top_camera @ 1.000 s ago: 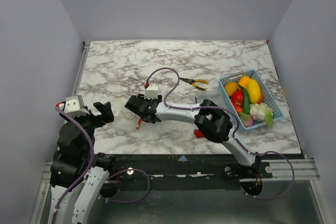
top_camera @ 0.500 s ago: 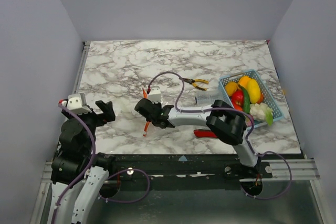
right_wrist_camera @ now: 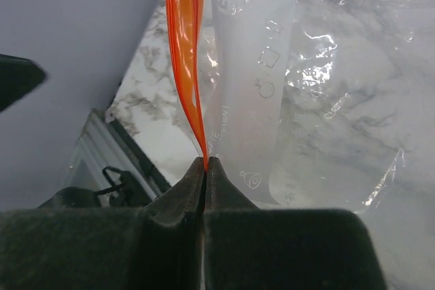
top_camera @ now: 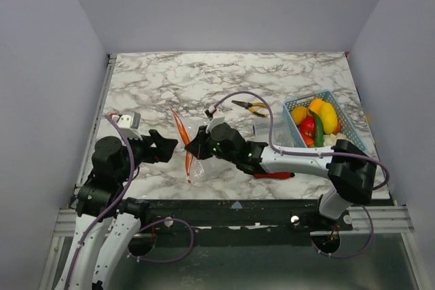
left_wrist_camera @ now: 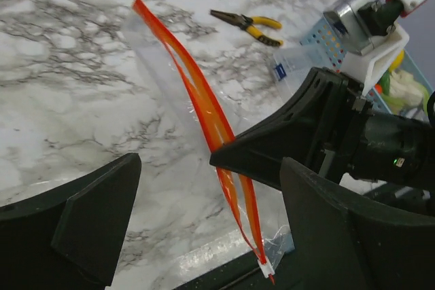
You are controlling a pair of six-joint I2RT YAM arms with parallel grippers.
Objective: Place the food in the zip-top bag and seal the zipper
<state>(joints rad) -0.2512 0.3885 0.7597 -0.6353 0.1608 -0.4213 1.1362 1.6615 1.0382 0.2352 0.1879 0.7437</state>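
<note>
The zip-top bag (top_camera: 196, 165) hangs crinkled and transparent near the table's front, its orange-red zipper (top_camera: 181, 130) raised and running front to back. My right gripper (top_camera: 192, 147) is shut on the zipper (right_wrist_camera: 185, 45), pinching the strip at its fingertips (right_wrist_camera: 205, 165), with the clear bag (right_wrist_camera: 255, 79) draped beyond. My left gripper (top_camera: 168, 149) is open just left of the bag. In the left wrist view the zipper (left_wrist_camera: 204, 103) appears between its spread fingers (left_wrist_camera: 95, 215) without touching them. The food (top_camera: 316, 123) lies in the blue basket at the right.
The light blue mesh basket (top_camera: 350, 121) stands at the right edge. Yellow-handled pliers (top_camera: 251, 106) lie mid-table, and a clear box (top_camera: 267, 129) sits beside the basket. A red-handled knife (top_camera: 275, 175) lies near the front edge under my right arm.
My right gripper has shut on the zipper and lifted the strip off the table. The left arm has swung right until its open fingers stand just left of the strip.
</note>
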